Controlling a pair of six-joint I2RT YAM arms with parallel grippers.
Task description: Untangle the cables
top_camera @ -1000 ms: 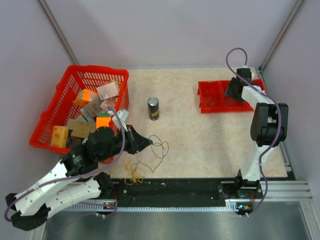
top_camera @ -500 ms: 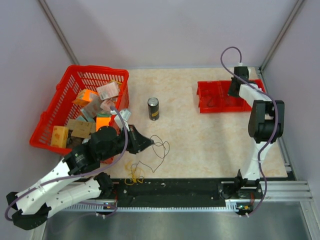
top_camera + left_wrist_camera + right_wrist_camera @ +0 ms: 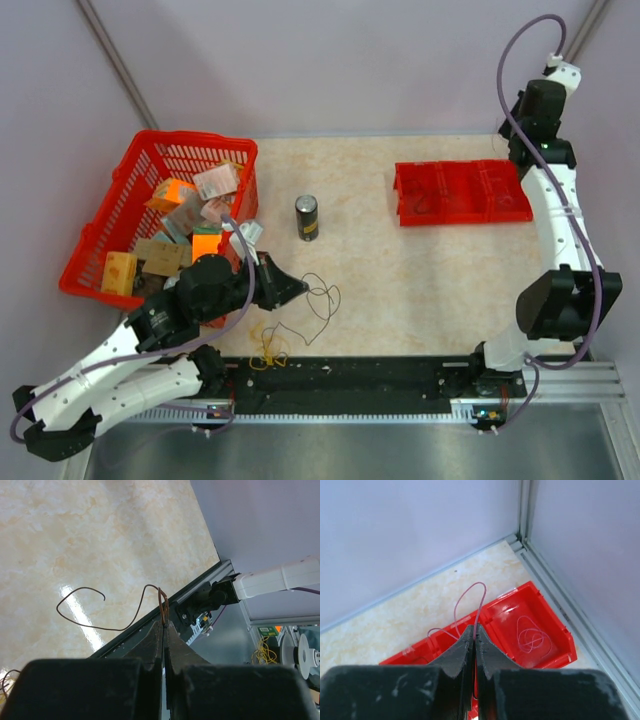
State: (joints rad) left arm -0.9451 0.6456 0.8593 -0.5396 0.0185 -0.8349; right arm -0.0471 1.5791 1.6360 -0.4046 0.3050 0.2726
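Observation:
The cables lie near the table's front edge: a black wire in loose loops and a yellow wire bunched beside the rail. My left gripper is shut on a folded bit of the dark wire, pinched at the tips of the left gripper. The rest of that wire trails over the tabletop. High in the back right corner, my right gripper is shut on a thin pink wire that arches up from its tips. Below it a second pink wire coil lies in a red bin.
A red basket full of boxes stands at the left, right behind my left arm. A dark can stands upright mid-table. The row of red bins sits at the back right. Walls close in around the right arm.
My right arm rose from the red bins up into the back right corner, its jaws shutting on the pink wire. The left arm held the dark wire almost still.

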